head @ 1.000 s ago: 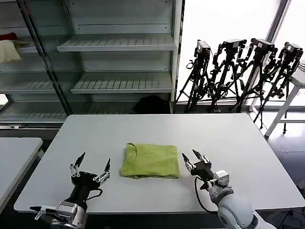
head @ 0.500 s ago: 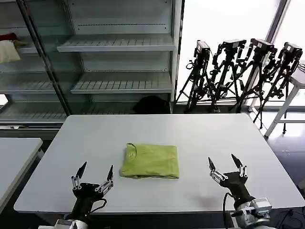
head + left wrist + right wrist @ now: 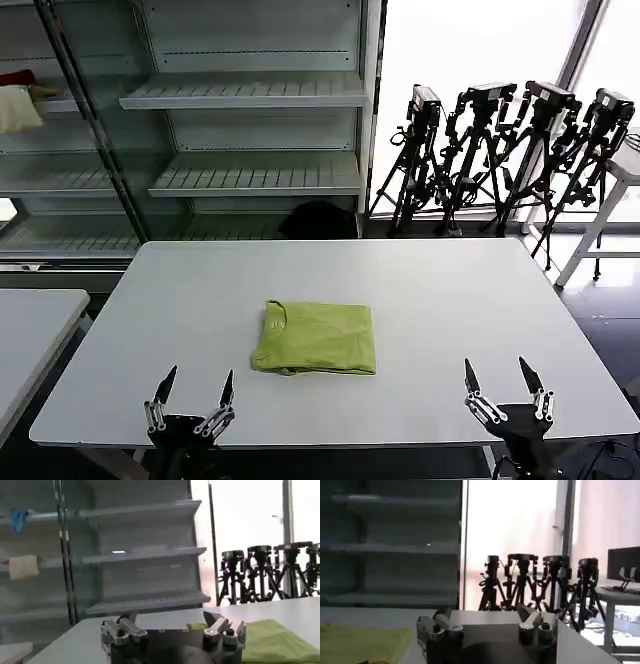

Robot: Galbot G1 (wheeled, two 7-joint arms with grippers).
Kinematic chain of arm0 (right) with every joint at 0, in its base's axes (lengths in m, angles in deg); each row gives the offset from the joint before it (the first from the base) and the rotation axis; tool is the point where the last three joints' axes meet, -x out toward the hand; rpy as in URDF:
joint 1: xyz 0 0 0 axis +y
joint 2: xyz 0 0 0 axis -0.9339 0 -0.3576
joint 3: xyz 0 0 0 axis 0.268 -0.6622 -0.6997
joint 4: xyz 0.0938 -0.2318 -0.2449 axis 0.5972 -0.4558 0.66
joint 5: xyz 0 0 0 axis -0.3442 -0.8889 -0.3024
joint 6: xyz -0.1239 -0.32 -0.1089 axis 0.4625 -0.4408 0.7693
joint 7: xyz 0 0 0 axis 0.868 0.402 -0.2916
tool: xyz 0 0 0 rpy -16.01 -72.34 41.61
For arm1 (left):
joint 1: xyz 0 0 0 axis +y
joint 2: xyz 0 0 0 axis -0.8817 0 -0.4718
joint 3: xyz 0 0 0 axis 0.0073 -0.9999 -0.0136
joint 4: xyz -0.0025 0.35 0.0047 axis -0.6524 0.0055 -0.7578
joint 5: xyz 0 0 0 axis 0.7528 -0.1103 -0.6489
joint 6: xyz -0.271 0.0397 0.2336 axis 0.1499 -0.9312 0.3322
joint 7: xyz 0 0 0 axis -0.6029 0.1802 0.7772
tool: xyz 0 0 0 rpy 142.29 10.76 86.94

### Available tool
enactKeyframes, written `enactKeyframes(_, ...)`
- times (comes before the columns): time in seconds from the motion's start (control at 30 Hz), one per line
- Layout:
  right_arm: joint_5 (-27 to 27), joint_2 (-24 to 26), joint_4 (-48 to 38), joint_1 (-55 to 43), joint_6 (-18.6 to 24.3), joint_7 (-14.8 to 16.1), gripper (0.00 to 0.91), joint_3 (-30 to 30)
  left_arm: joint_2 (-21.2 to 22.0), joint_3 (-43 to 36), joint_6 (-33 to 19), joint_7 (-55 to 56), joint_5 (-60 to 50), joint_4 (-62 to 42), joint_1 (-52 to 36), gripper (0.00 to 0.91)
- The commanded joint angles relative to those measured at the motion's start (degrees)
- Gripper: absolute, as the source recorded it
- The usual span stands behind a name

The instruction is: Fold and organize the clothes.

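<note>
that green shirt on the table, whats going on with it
Nothing is handling it right now. The T-shirt lies folded into a neat rectangle in the middle of the white table. The left end effector and right end effector are both open and empty, down at the near table edge on either side of it.

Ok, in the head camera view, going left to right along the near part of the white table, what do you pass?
Left gripper, jaws open, at the near left edge → folded lime green T-shirt lying flat mid-table → right gripper, jaws open, at the near right edge.
</note>
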Motion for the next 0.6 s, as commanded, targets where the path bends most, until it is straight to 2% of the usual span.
enactKeyframes(0.03,-5.0,-1.0,0.0,6.5,11.6,-2.3,0.907,-0.5,0.7,0.0,-5.5,0.3,-2.2,-0.6,3.1,0.907)
enactKeyframes(0.6,-6.5,-1.3,-1.2,4.9,12.7,-2.7,0.907,-1.7,1.1,0.0,-5.4,0.3,-2.7,-1.1,2.6,0.907)
